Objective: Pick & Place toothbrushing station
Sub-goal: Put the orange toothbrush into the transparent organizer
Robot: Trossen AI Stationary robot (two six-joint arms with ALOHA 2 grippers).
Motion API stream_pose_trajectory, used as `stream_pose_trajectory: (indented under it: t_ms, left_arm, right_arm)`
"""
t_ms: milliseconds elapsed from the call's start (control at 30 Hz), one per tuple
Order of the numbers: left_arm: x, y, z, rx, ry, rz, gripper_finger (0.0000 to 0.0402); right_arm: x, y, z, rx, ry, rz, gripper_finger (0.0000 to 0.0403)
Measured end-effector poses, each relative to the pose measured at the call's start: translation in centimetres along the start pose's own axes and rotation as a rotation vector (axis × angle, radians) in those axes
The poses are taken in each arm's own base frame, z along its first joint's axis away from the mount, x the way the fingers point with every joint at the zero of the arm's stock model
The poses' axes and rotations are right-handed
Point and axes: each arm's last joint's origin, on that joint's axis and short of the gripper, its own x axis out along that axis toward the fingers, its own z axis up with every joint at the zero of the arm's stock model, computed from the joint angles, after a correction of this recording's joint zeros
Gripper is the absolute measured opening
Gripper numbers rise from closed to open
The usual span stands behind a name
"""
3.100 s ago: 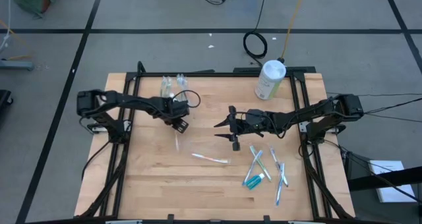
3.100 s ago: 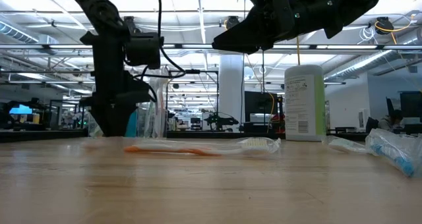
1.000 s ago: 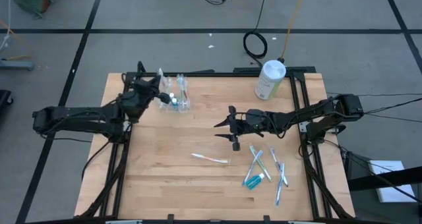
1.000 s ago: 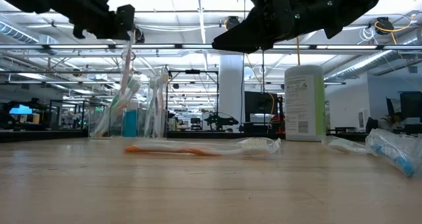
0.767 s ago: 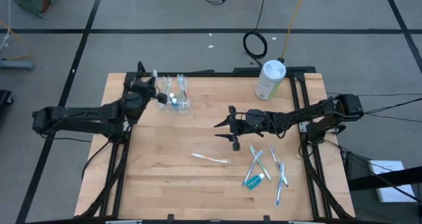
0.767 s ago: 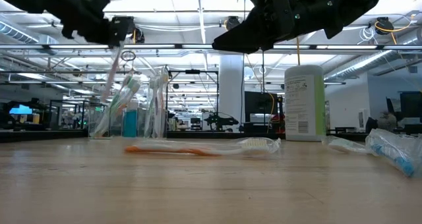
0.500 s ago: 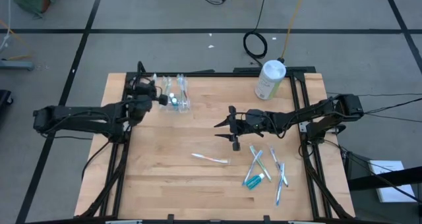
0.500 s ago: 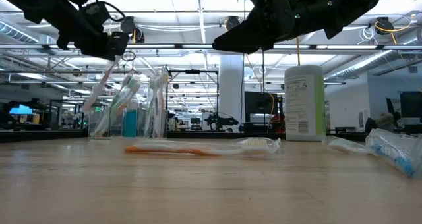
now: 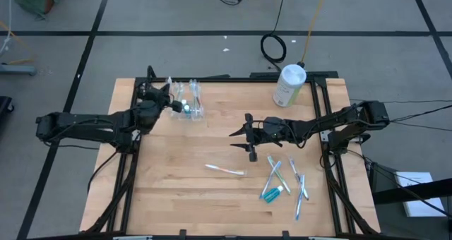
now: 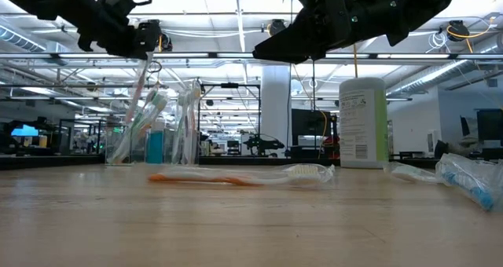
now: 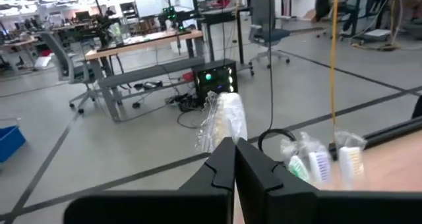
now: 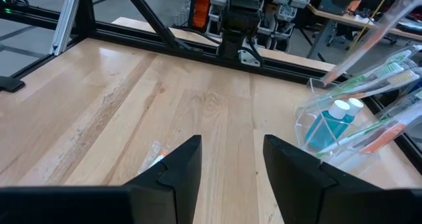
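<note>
The clear cup (image 9: 189,103) stands at the table's far left with several pale toothbrushes and blue tubes in it; it also shows in the low view (image 10: 157,137) and the right wrist view (image 12: 343,125). My left gripper (image 9: 159,101) is beside the cup on its left, above the table, shut on a wrapped toothbrush (image 10: 138,82). My right gripper (image 9: 242,144) hovers open and empty over the table's middle. One toothbrush (image 9: 226,170) lies flat on the table near the middle. My left gripper pinches the wrapped toothbrush between its two fingers, just below the brush head (image 11: 221,122), which sticks out past the fingertips. The fingers come from the table's left, about level, and lie across the brush. The handle (image 10: 134,98) hangs tilted below them toward the cup; whether its lower end is inside, I cannot tell.
A white canister with a green label (image 9: 289,85) stands at the far right. Several loose toothbrushes and a blue tube (image 9: 282,180) lie at the near right. Black frame rails (image 9: 131,169) run along the table's left and right sides.
My left gripper has shut on the toothbrush and lifted it beside the cup. It dipped and tipped, so the handle's lower end swung toward the table's left. Then it rose again, and the handle swung part way back toward the cup.
</note>
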Motion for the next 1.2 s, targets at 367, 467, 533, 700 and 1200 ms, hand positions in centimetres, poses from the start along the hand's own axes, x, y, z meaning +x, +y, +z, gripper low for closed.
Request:
stream_pose_trajectory:
  t_ms: [367,467,533,700,1200]
  left_arm:
    - [-0.1,0.3,-1.8,0.005,0.104,0.014,0.0006]
    - [-0.1,0.3,-1.4,-0.001,0.076,0.028,0.0014]
    - [-0.1,0.2,-1.0,0.005,0.052,0.029,0.0015]
    - [-0.1,0.1,-0.5,0.0,0.023,0.023,0.0003]
    - [-0.1,0.2,-1.5,0.062,0.08,0.032,0.0014]
  right_arm:
    - [0.0,0.0,0.0,0.002,0.0,0.0,0.0155]
    - [0.0,0.0,0.0,0.002,0.0,0.0,0.0155]
    - [0.0,0.0,0.0,0.002,0.001,0.0,0.0155]
    - [0.0,0.0,0.0,0.001,0.0,0.0,0.0155]
    - [0.0,0.0,0.0,0.029,0.003,0.001,0.0155]
